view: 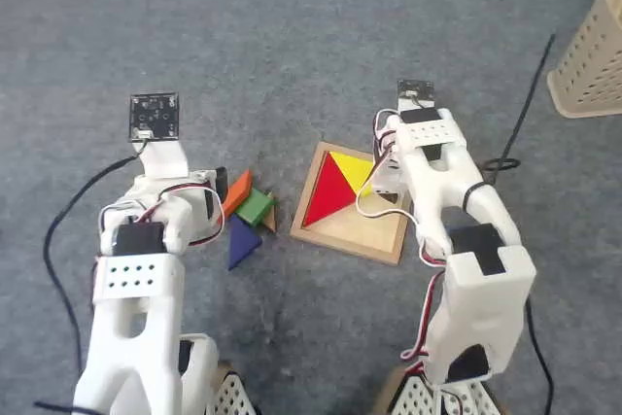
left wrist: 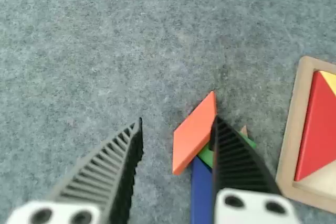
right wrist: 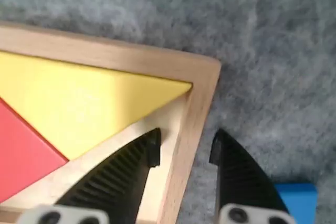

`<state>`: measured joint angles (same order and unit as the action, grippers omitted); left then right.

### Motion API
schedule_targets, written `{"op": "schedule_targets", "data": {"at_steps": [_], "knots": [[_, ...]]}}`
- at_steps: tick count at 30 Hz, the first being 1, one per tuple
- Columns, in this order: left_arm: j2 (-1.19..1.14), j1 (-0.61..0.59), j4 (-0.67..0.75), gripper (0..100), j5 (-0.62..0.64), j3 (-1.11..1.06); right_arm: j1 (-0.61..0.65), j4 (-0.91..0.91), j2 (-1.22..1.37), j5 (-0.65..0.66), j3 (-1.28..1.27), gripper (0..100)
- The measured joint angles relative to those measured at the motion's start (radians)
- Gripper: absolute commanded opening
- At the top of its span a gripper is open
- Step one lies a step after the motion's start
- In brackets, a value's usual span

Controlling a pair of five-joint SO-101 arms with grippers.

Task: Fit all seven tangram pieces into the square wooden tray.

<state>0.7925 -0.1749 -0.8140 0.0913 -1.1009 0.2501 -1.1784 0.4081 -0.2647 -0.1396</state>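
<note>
**Two pieces in tray, loose cluster beside it, both tools apart**

Square wooden tray [view: 374, 232] lies on the grey carpeted desk [view: 292, 65], turned slightly, right of centre in the high view. Red triangle [view: 326, 193] and yellow triangle [view: 356, 169] sit inside it, touching along one edge; the tray floor nearer the arm bases is bare wood.

The loose pieces are clustered just left of the tray, apart from it. Orange parallelogram [left wrist: 194, 132] lies partly over the green piece [view: 256, 206]; blue triangle [view: 243, 240] is at the near end of the cluster, against the green; small tan piece [view: 270, 217] is on the tray side of the green.

Left tool [left wrist: 177, 120] is low over the cluster, jaws apart, gripping nothing. The orange parallelogram lies between its fingers, close to one finger that hides part of the green and blue; cannot tell if it touches them.

Right tool [right wrist: 185, 142] is at the tray's far-right corner, jaws apart and straddling the rim. One finger is inside over bare floor by the yellow tip, the other outside over carpet; slim gaps show on both sides, so it is not clamped. A blue flat object [right wrist: 296, 198] lies on the carpet just beyond the outer finger; cannot tell what it is.

Beige slotted basket [view: 593, 55] stands at the far right of the desk; black cable [view: 530, 109] runs near it.
</note>
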Motion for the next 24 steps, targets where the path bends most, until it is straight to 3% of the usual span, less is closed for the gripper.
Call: {"op": "schedule_targets", "data": {"at_steps": [2, 7, 10, 16, 24], "knots": [[0.000, 0.002, 0.000, 20, 0.000, 0.000, 0.000, 0.000, 0.000, 0.000, 0.000, 15.4], [0.000, 0.005, 0.000, 20, 0.000, 0.000, 0.000, -0.011, -0.003, 0.000, 0.000, 0.2], [0.000, 0.003, 0.000, 20, 0.000, 0.000, -0.011, -0.017, -0.008, 0.032, -0.003, 1.3], [0.000, 0.005, 0.000, 20, 0.000, 0.000, -0.032, -0.018, 0.005, 0.256, 0.009, 1.3], [0.000, 0.031, 0.000, 20, 0.000, 0.000, -0.049, -0.020, 0.015, 0.431, 0.060, 1.3]]}}
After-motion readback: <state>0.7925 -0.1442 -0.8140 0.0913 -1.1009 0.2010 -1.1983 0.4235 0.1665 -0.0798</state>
